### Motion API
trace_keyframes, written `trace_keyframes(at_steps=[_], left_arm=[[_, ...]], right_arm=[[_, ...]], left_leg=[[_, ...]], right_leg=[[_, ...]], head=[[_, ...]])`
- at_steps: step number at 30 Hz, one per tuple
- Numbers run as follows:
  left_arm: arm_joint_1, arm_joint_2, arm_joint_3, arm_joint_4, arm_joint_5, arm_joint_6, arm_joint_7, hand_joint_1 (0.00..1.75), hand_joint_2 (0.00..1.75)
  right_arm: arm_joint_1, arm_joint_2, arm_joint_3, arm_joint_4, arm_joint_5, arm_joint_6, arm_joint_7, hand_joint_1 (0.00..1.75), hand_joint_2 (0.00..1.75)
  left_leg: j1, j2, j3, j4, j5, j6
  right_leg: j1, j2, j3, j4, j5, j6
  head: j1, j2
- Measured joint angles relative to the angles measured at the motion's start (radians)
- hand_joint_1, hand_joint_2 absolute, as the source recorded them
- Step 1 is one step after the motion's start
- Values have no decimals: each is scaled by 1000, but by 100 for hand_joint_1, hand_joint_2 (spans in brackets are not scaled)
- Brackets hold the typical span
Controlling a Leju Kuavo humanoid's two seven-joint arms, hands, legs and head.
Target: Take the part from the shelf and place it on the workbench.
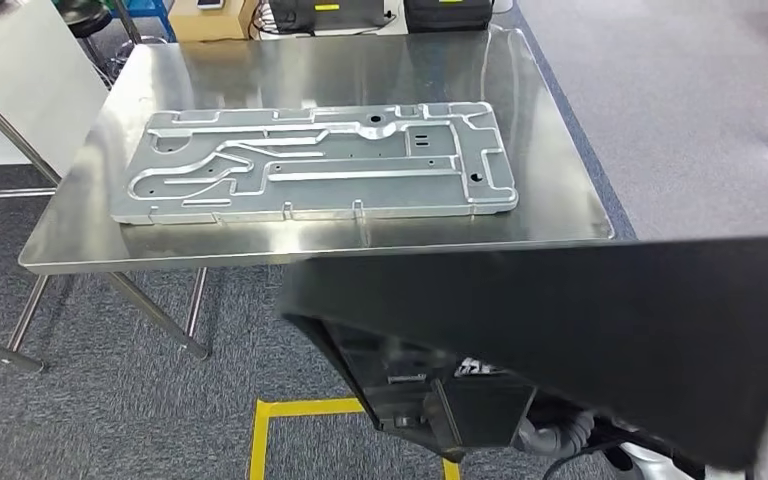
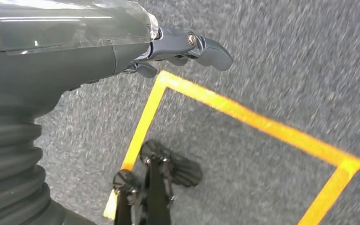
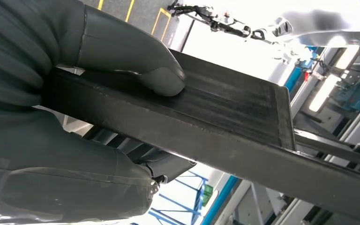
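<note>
My right hand [image 3: 75, 117] holds the part [image 3: 225, 126], a long dark metal bar with a flat face and a raised edge. In the right wrist view my thumb [image 3: 136, 61] presses on the flat face, and the rest of the hand wraps under the bar, so the part is clamped between them. In the head view the part [image 1: 580, 320] is a wide black shape (a little blurred) that crosses the lower right of the picture. It is in the air in front of the bench [image 1: 580, 190] and near its front edge, and I cannot tell if it touches that edge.

The bench is a shiny steel table on thin legs. On it lies a plate [image 1: 320, 165], a large flat piece of silver metal with many milled channels and small holes. It lies flat near the middle of the bench top, well apart from the part in my hand.

My left hand [image 2: 187, 49] hangs over the grey carpet with nothing in it. Its dark fingers [image 2: 211, 51] are curled in a little. Below it on the floor there is yellow tape [image 2: 262, 126] that makes a square outline; one corner of the tape [image 1: 290, 420] is in the head view too.
</note>
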State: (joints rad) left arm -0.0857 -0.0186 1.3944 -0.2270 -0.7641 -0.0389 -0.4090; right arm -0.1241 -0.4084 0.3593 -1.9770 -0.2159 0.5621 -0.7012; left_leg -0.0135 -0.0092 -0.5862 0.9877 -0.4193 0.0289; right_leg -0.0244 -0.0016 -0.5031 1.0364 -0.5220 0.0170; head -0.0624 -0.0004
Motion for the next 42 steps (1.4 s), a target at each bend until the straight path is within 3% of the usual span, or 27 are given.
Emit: trace_keyframes(at_steps=[2,4,5,6,7,9,10,11,15,17,19,20,21,22,24,26,28,31,33,35,36,37,39,40,42], left_arm=[[-4,0,0,0,0,0,1,0,175],[-6,0,0,0,0,0,2,0,175],[-6,0,0,0,1,0,2,0,175],[-6,0,1,0,4,1,2,0,175],[-5,0,1,0,7,3,2,0,175],[-5,0,2,0,14,10,3,0,175],[-6,1,2,0,16,14,4,0,175],[-6,3,2,0,17,17,4,0,175],[-7,9,2,-1,13,20,6,0,175],[-8,10,2,-2,10,19,6,0,175],[-7,10,2,-2,10,18,7,0,175],[-5,10,2,-2,10,18,7,0,175],[-3,10,2,-2,9,18,7,0,175],[-2,9,2,-2,8,17,7,0,175],[-1,9,2,-2,2,16,7,0,175],[-1,10,2,-2,-4,15,6,0,175],[1,11,1,-2,-8,15,5,0,175],[2,12,1,-3,-10,15,4,0,175],[0,11,0,-3,-10,14,4,0,175],[-1,10,0,-3,-10,14,4,0,175],[-1,10,0,-3,-10,14,4,0,175],[0,9,0,-3,-10,14,4,0,175],[1,8,0,-3,-11,14,5,0,175],[0,8,0,-3,-11,14,5,0,175],[-1,8,0,-3,-12,14,5,0,175]], right_arm=[[-20,5,0,0,-12,-5,0,175,175],[-31,11,0,0,-25,-13,0,175,175],[-33,14,0,0,-32,-18,0,175,175],[-36,16,0,0,-38,-24,0,175,175],[-39,18,0,0,-44,-27,0,175,175],[-47,20,0,0,-53,-32,0,175,175],[-51,21,0,0,-55,-32,0,175,175],[-54,23,0,0,-57,-32,0,175,175],[-61,26,-1,-4,-58,-35,0,175,175],[-65,26,-1,-6,-57,-37,0,175,175],[-66,26,-1,-7,-55,-37,0,175,175],[-66,26,-1,-7,-53,-38,0,175,175],[-65,26,-1,-7,-51,-38,0,175,175],[-64,26,-1,-7,-47,-39,0,175,175],[-64,26,-1,-7,-40,-42,0,175,175],[-62,26,0,-7,-36,-46,0,175,175],[-57,26,0,-8,-35,-49,0,175,175],[-52,28,-2,-13,-35,-50,0,175,175],[-50,31,-4,-15,-35,-50,0,175,175],[-45,34,-5,-15,-35,-50,0,175,175],[-42,34,-5,-14,-35,-50,0,175,175],[-41,35,-4,-14,-35,-50,0,175,175],[-40,35,-5,-14,-34,-50,0,175,175],[-38,35,-5,-15,-33,-50,0,175,175],[-30,36,-9,-17,-29,-47,0,175,175]], left_leg=[[4,0,22,-11,-3,8],[5,-1,31,-10,-13,11],[5,-1,36,-9,-20,10],[5,-2,43,-7,-27,9],[5,-3,52,-5,-35,7],[6,-4,71,1,-54,0],[6,-4,75,5,-63,-5],[6,-4,76,8,-70,-12],[6,1,79,30,-88,-36],[9,2,38,111,-116,-48],[13,3,-45,244,-162,-59],[14,3,-81,291,-174,-62],[15,3,-103,306,-168,-61],[15,3,-105,282,-140,-58],[11,3,-68,157,-48,-43],[3,2,-35,59,-12,-27],[-3,2,-26,36,-18,-17],[5,1,-1,4,-1,-4],[9,2,17,-11,-3,2],[9,2,27,-11,-14,4],[9,2,33,-9,-21,4],[9,1,41,-7,-28,2],[11,-1,56,2,-49,-4],[10,-1,60,10,-60,-10],[7,-3,60,18,-76,-22]], right_leg=[[-1,0,-44,81,-32,4],[-1,0,-125,198,-77,8],[-1,0,-157,234,-85,11],[-2,0,-173,238,-72,13],[-3,-1,-172,205,-36,14],[-5,-3,-140,88,54,11],[-2,-4,-126,37,73,8],[0,-6,-120,9,83,1],[4,-3,-106,-5,73,-27],[2,-5,-91,-8,66,-38],[4,-5,-83,-8,55,-44],[6,-4,-78,-8,50,-45],[7,-3,-72,-8,45,-45],[9,-2,-63,-8,39,-45],[11,-2,-44,-9,26,-44],[12,-1,-32,-12,17,-38],[12,1,-28,-16,11,-27],[15,0,-28,1,-10,-13],[12,1,-76,97,-53,-8],[8,1,-154,221,-91,-3],[5,1,-179,250,-86,1],[2,1,-188,243,-60,4],[-3,-2,-154,132,29,8],[-3,-4,-130,71,59,8],[0,-5,-106,10,72,-1]], head=[[0,0],[0,0],[0,0],[0,0],[0,0],[0,0],[0,0],[0,0],[-1,0],[-1,0],[-1,0],[-1,0],[-1,0],[-1,0],[-1,0],[-1,0],[-1,0],[0,0],[0,0],[-1,0],[-1,0],[-1,0],[0,0],[0,0],[0,0]])
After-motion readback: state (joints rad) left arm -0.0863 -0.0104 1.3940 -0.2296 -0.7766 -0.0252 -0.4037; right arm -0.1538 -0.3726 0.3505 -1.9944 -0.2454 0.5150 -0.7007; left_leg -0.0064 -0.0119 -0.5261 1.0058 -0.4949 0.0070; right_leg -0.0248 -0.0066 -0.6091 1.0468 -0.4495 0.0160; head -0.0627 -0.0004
